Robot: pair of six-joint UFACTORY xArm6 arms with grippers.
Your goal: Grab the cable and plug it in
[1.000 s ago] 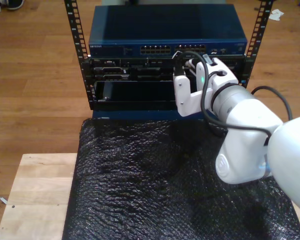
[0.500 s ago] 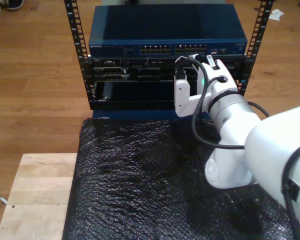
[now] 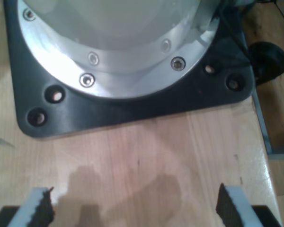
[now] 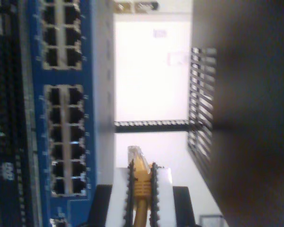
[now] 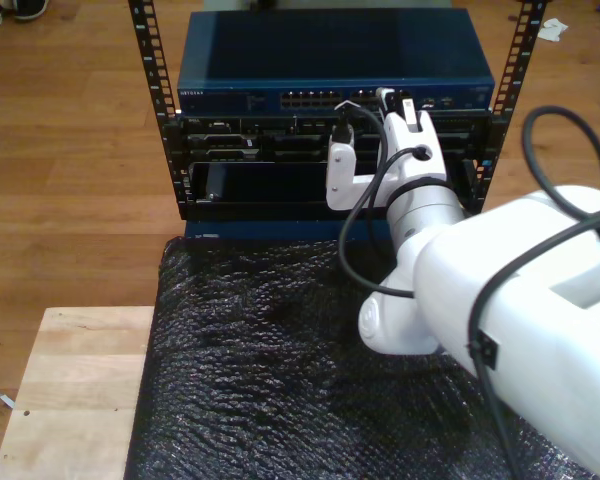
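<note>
- You can't read the blue switch's blurred white label.
- My second gripper has moved toward the exterior view's left along its ports, fingers clamping the cable just short of them.
- My first gripper's fingers stand wide over the wooden surface.

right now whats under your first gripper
Bare wooden tabletop and a black base plate bolted with a metal flange. What the plate covers is hidden.

A blue switch with rows of ports sits atop a black rack at twelve o'clock in the exterior view; black bubble wrap covers a wooden table at six; wood floor surrounds
</note>
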